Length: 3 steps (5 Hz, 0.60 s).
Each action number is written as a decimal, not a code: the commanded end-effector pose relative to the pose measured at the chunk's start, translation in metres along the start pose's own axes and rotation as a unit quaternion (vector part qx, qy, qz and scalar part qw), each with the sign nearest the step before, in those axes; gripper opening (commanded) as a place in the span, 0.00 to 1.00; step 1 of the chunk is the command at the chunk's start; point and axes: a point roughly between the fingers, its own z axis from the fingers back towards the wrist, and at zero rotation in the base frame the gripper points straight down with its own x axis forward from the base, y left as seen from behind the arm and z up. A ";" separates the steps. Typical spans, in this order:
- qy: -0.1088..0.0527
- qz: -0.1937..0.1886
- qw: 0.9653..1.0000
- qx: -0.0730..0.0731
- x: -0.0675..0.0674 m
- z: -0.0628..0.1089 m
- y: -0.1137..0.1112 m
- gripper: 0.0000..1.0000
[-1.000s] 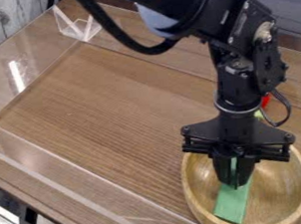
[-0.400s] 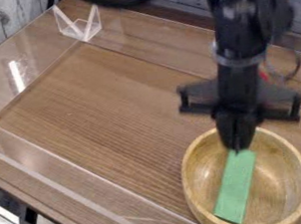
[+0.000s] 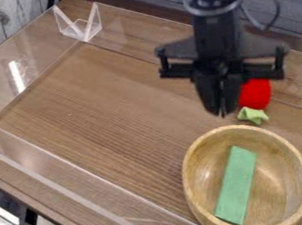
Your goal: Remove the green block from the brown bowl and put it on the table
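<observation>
Green block (image 3: pixel 234 186) lies in the brown bowl (image 3: pixel 199 160), in front of the tool (image 3: pixel 223 105).

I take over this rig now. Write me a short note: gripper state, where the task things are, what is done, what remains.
Gripper: above the table, behind the bowl, holding nothing; whether the jaws are open cannot be told.
Green block: lying flat inside the brown bowl, not gripped.
Table: block not on it yet. A red strawberry toy sits behind the bowl.
Done: nothing.
Left: grasp the block, lift it out, set it on the table.
</observation>
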 end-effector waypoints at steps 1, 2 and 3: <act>-0.001 -0.011 1.000 0.007 -0.010 -0.012 -0.006 1.00; 0.007 -0.014 1.000 0.016 -0.017 -0.032 -0.013 1.00; 0.017 -0.013 0.999 0.026 -0.021 -0.050 -0.015 1.00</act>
